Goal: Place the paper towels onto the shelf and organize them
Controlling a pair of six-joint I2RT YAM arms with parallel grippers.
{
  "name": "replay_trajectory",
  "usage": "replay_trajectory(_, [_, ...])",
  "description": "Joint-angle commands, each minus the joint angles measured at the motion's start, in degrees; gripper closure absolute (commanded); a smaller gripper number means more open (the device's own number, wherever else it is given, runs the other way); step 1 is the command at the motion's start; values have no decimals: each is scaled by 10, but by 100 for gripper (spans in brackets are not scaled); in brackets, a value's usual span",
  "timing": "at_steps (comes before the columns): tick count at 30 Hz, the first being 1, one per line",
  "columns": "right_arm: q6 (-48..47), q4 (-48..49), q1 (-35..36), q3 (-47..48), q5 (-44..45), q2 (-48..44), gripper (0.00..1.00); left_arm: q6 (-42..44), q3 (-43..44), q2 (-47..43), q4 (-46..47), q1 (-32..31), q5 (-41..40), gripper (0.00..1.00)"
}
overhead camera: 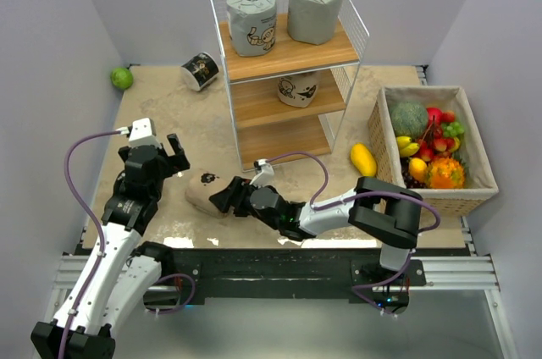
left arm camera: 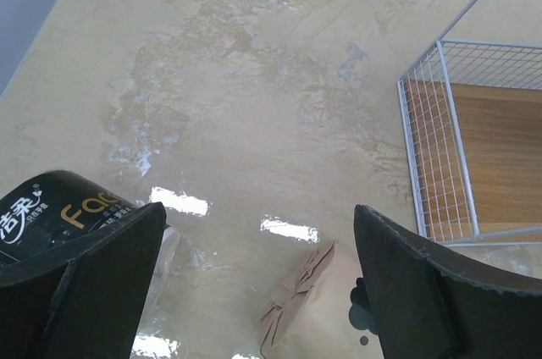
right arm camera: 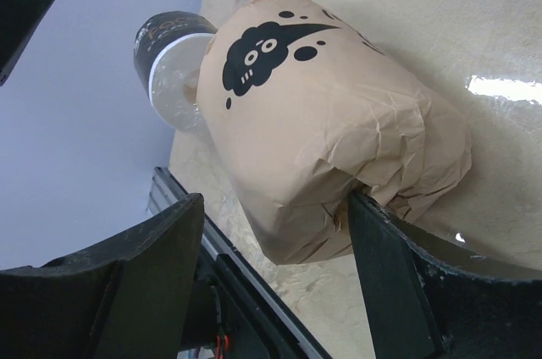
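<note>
The shelf [overhead camera: 288, 54] stands at the back middle, with two grey paper towels [overhead camera: 251, 16] [overhead camera: 316, 8] on its top board and a beige one [overhead camera: 296, 88] on the middle board. A black roll [overhead camera: 201, 69] lies to its left. Another beige roll [overhead camera: 203, 192] [right arm camera: 322, 122] lies on its side near the front. My right gripper [overhead camera: 227, 196] [right arm camera: 275, 207] is open around its crumpled end, with one finger touching it. My left gripper [overhead camera: 169, 158] [left arm camera: 258, 215] is open and empty above the table. A second black roll [left arm camera: 51, 215] [right arm camera: 169, 54] lies beside the beige one.
A woven basket [overhead camera: 474, 198] of fruit stands at the right, with a yellow mango [overhead camera: 362, 158] beside it. A green round fruit [overhead camera: 122, 78] sits in the far left corner. Walls close in on three sides. The shelf's wire corner [left arm camera: 423, 156] shows in the left wrist view.
</note>
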Motion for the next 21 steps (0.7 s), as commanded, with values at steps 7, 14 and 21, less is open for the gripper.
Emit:
replay_trajectory(7, [19, -49, 3, 39, 48, -2, 28, 3, -2, -1, 15, -3, -15, 2])
replay_trajectory(14, [14, -56, 2, 44, 62, -2, 29, 3, -2, 0, 14, -3, -16, 2])
replay_trajectory(21, [-3, -39, 1, 51, 55, 4, 30, 2, -2, 4, 14, -3, -16, 2])
